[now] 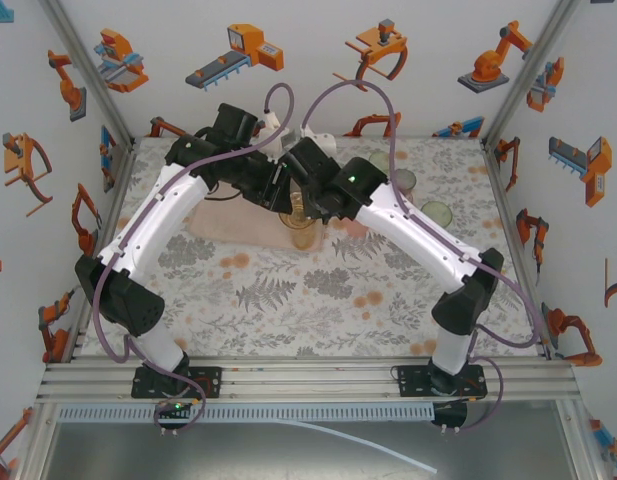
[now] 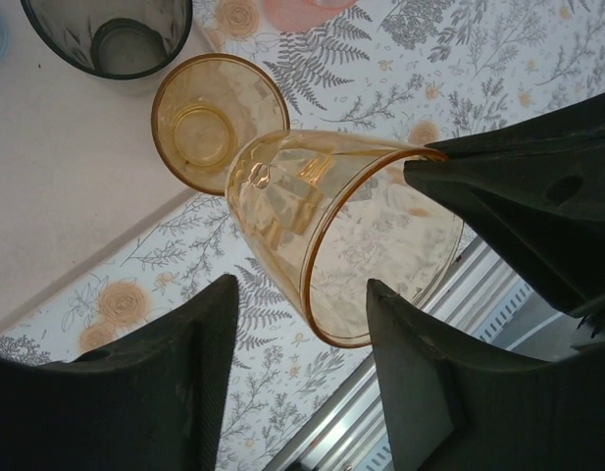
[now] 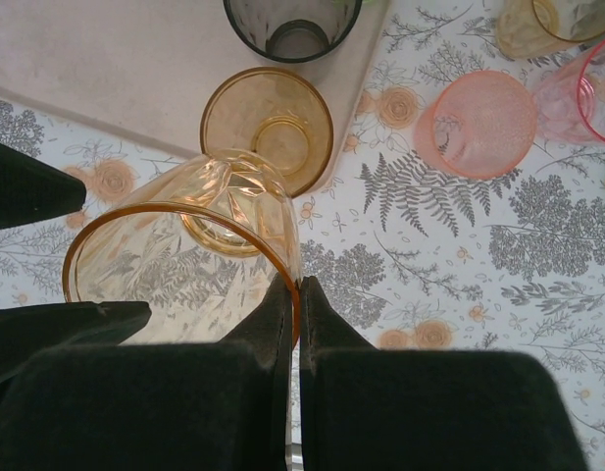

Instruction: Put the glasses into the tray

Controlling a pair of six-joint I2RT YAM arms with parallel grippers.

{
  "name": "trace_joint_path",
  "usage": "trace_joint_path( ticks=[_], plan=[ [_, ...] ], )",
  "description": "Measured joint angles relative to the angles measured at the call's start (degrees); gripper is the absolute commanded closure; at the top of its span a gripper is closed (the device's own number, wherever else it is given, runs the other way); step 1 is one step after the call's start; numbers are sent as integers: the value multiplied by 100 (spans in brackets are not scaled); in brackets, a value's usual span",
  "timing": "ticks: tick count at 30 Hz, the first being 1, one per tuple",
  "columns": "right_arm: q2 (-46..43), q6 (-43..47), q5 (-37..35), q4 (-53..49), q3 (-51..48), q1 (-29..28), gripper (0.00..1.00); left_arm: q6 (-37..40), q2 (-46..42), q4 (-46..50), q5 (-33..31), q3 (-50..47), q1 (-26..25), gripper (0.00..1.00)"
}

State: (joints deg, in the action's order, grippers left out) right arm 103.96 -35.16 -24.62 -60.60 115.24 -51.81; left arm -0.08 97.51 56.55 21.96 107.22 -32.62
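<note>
Between the pinching right fingers (image 3: 273, 334) hangs a translucent orange plastic tumbler (image 3: 184, 235); left fingers (image 2: 184, 373) spread. Next: left fingers close on it and the right let go.

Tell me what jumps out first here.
An amber tumbler hangs tilted mid-scene, its rim pinched by the right gripper, with the open left gripper close by. Beneath, a second amber tumbler stands at the edge of the pink tray, with a grey tumbler on it.
</note>
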Motion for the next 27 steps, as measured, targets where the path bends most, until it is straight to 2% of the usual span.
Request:
trace_joint_path(
  ticks=[2, 5, 11, 13, 23, 27],
  plan=[
    [98, 0, 15, 7, 92, -9, 100, -4, 0, 0, -92, 0, 0, 54],
    [199, 0, 35, 17, 195, -15, 100, -28, 0, -7, -251, -11, 0, 62],
    [310, 2, 55, 94, 264, -15, 100, -37, 0, -37, -575, -122, 0, 70],
    [354, 2, 55, 114, 271, -20, 100, -42, -2, -42, -693, -160, 2, 78],
    [509, -26, 98, 227, 385, -85, 100, -79, -4, -61, -1211, -227, -2, 97],
    [562, -26, 105, 262, 428, -85, 93, -76, -4, -61, -1327, -227, -4, 100]
  ],
)
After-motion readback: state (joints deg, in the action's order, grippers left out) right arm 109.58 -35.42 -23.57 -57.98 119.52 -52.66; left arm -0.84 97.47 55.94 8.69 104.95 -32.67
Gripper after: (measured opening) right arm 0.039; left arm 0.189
